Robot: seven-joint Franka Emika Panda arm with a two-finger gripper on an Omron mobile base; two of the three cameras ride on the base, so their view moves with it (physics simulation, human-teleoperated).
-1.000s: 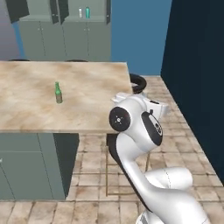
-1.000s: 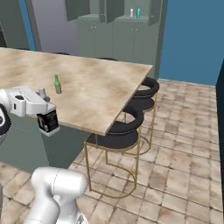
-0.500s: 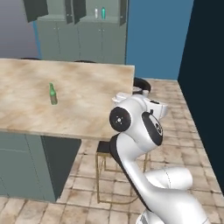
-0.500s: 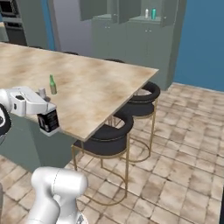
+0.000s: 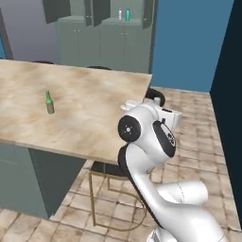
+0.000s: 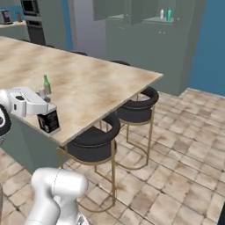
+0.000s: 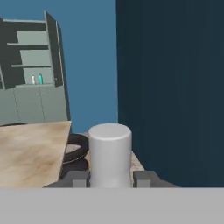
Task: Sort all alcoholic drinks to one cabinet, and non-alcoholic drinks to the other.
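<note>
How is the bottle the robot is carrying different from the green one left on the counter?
The pale grey bottle is round, while the green glass bottle is slim with a long neck. The pale grey bottle is held between the gripper's fingers at the counter's edge; the green glass bottle stands free on the counter. The pale grey bottle is plain; the green glass bottle has a brownish label. Both are small and upright.

Broad bare counter (image 5: 90, 108), lone green glass bottle (image 5: 48, 103) on it, stools (image 6: 92, 143) crowding its edge
</note>
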